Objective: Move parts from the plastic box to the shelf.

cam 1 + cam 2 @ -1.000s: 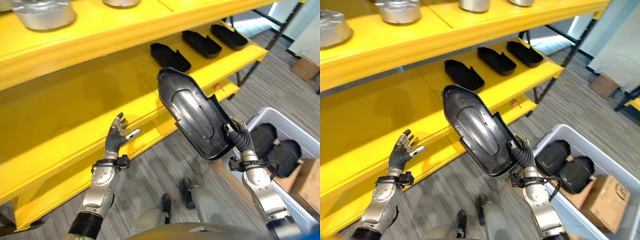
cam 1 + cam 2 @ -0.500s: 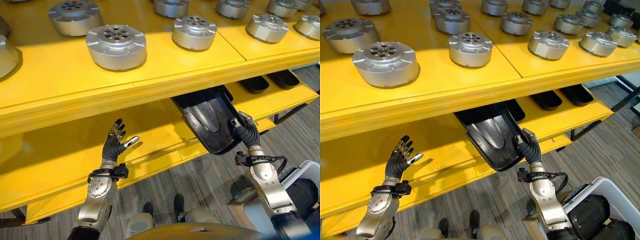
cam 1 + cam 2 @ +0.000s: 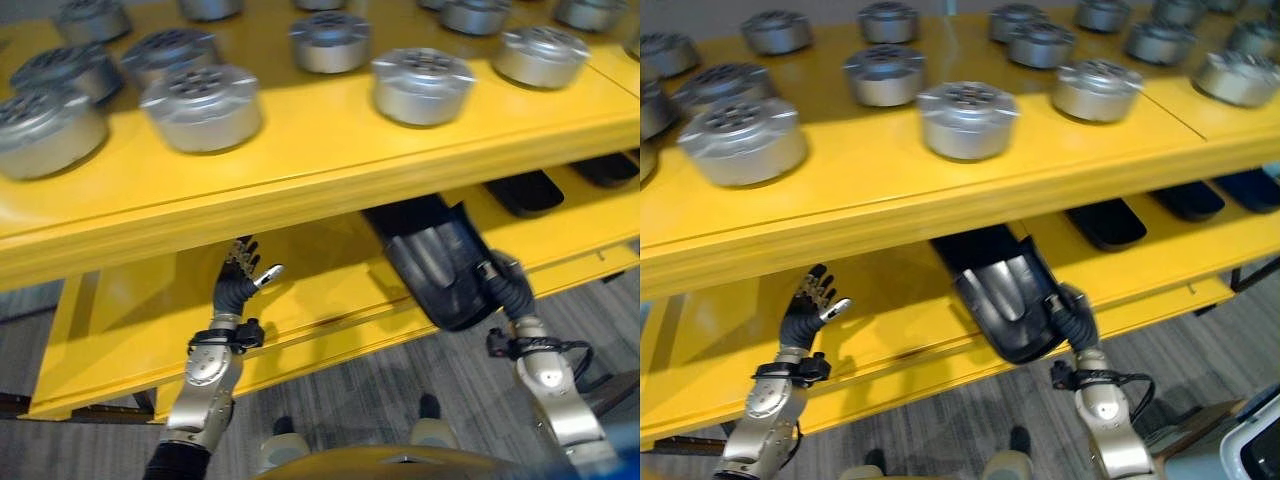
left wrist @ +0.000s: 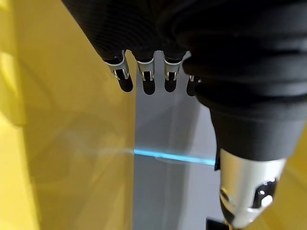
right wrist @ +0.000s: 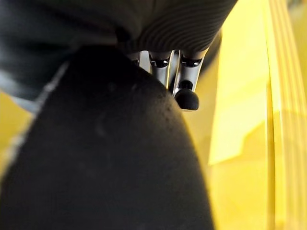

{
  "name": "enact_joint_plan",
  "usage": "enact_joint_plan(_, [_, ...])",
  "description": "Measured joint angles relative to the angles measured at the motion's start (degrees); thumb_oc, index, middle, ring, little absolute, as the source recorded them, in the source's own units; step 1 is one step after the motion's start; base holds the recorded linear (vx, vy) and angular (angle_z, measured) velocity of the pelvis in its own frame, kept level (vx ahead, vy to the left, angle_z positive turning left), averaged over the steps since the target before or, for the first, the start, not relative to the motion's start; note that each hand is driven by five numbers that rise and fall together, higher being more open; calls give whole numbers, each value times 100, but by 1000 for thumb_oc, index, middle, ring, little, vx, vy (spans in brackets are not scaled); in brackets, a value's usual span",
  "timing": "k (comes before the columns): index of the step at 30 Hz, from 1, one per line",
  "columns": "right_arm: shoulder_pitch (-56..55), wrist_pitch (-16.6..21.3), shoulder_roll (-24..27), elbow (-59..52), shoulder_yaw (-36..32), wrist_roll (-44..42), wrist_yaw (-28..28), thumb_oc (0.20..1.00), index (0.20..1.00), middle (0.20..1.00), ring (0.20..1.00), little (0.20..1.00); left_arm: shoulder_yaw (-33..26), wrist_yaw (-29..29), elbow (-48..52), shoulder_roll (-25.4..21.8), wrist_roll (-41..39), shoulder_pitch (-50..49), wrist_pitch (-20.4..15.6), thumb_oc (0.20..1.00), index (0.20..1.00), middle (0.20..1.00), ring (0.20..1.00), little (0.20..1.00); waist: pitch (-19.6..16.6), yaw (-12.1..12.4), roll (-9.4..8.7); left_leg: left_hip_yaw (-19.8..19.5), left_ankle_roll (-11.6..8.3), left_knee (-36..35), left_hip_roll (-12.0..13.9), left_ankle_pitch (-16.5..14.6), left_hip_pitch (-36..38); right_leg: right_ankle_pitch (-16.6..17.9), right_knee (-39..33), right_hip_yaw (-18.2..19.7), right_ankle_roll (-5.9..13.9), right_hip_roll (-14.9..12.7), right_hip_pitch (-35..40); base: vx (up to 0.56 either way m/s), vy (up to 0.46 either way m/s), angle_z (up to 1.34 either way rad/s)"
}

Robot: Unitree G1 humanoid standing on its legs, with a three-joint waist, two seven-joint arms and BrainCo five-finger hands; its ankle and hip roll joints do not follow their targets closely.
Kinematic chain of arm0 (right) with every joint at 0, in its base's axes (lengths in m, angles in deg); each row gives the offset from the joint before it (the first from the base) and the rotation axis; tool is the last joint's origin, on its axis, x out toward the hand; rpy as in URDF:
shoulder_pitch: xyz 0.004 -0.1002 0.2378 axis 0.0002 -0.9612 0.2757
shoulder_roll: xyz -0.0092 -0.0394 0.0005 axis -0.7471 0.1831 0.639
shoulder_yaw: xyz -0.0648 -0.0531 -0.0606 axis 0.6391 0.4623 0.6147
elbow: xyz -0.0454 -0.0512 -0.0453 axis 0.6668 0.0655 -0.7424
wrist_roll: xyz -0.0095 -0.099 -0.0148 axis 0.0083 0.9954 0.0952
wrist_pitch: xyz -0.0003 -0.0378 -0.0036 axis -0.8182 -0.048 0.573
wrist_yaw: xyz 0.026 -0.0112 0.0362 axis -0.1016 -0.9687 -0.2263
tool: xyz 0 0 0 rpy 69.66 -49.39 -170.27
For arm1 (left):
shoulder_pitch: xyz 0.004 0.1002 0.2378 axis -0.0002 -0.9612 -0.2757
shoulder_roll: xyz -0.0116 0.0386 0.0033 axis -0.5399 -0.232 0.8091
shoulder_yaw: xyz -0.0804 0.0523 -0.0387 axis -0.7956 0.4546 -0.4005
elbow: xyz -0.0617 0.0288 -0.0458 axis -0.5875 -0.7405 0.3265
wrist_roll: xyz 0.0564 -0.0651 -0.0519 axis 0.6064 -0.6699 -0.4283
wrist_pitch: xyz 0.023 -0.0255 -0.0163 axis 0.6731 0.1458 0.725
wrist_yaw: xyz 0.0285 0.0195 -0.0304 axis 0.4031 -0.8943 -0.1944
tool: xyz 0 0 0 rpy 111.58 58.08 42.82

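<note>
Yellow three-tier metal shelf, silver round castings above. Long black moulded plastic part, clasped at its near end by right hand, now reaches further onto middle tier; placement imminent. Left hand open, empty.

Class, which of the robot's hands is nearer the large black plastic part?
Right. The right hand grips the black plastic part; the left hand hangs open, well apart.
</note>
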Motion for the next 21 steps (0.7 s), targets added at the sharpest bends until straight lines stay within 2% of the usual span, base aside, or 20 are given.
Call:
enact_joint_plan(2, [45,0,-138,-3,48,-1,-1,200,200,200,200,200,-20,2,1,-55,7,-71,4,1000,1000,1000,1000,1000,-95,94,-131,14,-5,6,-4,3,20,62,9,-80,13,-10,10,26,58,-2])
enact_joint_plan(4, [217,7,-183,-2,50,-3,4,200,200,200,200,200,-46,7,1,-26,16,-159,9,1000,1000,1000,1000,1000,-124,131,-174,14,8,-8,-16,-5,47,87,-7,-86,66,-16,9,42,64,-1])
enact_joint_plan(5, [356,4,-174,1,47,-1,12,200,200,200,200,200,-46,7,1,-13,36,-210,23,1000,1000,1000,1000,1000,-116,164,-160,17,6,-8,-22,-5,46,59,-82,-142,141,-19,45,31,37,2])
enact_joint_plan(7, [640,-2,-164,235,48,-2,63,200,200,200,200,200,-43,9,1,87,41,-242,31,1000,1000,1000,1000,1000,-75,190,-83,-53,-30,2,25,6,7,-72,-240,-342,466,4,206,-33,-8,11])
enact_joint_plan(8, [787,-46,-104,382,51,-1,106,200,200,200,200,200,-7,9,1,159,41,-241,33,1000,1000,1000,1000,1000,-38,196,14,-62,-37,20,92,10,-15,-77,-249,-352,472,67,207,-166,-41,9])
enact_joint_plan(9, [969,-75,6,555,89,0,173,200,200,200,200,200,38,9,1,231,42,-239,33,1000,1000,1000,1000,1000,11,208,106,-82,-47,89,139,11,-92,-90,-248,-369,454,112,188,-294,-60,16])
enact_joint_plan(10, [1456,-136,224,857,131,1,345,200,200,200,200,200,169,20,12,288,39,-80,32,1000,1000,1000,1000,1000,147,199,240,-147,-45,582,218,-18,-617,-98,-33,-407,424,162,-141,-366,-56,24])
enact_joint_plan(13, [2226,-184,373,1136,113,2,585,200,200,200,200,200,316,50,12,297,37,340,30,1000,1000,1000,1000,1000,564,208,400,-256,-17,1202,315,-34,-1339,-148,500,-460,303,198,-739,-311,-20,24])
enact_joint_plan(14, [2685,-208,385,1182,118,4,743,200,200,200,200,200,347,118,15,294,25,590,21,1000,1000,1000,1000,1000,862,208,474,-291,18,1572,362,-122,-1756,-221,842,-452,254,188,-1116,-196,-9,15])
enact_joint_plan(15, [2951,-210,391,1181,120,6,820,200,200,200,200,200,344,155,12,293,8,745,20,1000,1000,1000,1000,1000,1069,193,494,-295,11,1778,396,-211,-1969,-308,1034,-452,184,163,-1319,-149,-2,6])
enact_joint_plan(16, [3085,-217,379,1182,127,4,858,200,200,200,200,200,342,181,11,294,-3,830,28,1000,1000,1000,1000,1000,1227,225,508,-298,-3,1895,397,-224,-2077,-315,1111,-410,197,154,-1422,-108,-7,-2])
enact_joint_plan(19, [3229,-246,341,1182,199,12,1007,200,200,200,200,200,328,309,11,279,-33,809,20,1000,1000,1000,1000,1000,1358,315,571,-348,44,2268,448,-343,-2442,-330,1384,-363,209,95,-1725,-104,-11,-5])
enact_joint_plan(20, [3272,-245,332,1183,194,10,1091,200,200,200,200,200,331,356,20,263,-62,819,18,1000,1000,1000,1000,1000,1412,331,592,-373,14,2416,466,-396,-2576,-551,1873,-346,117,40,-1965,-83,-30,16])
enact_joint_plan(21, [3296,-278,255,1231,220,11,1214,200,200,200,200,200,300,409,27,192,-64,848,-12,1000,1000,1000,1000,1000,1449,399,551,-442,-22,2642,416,-426,-2777,-878,2454,-307,117,-40,-2276,-139,-74,16])
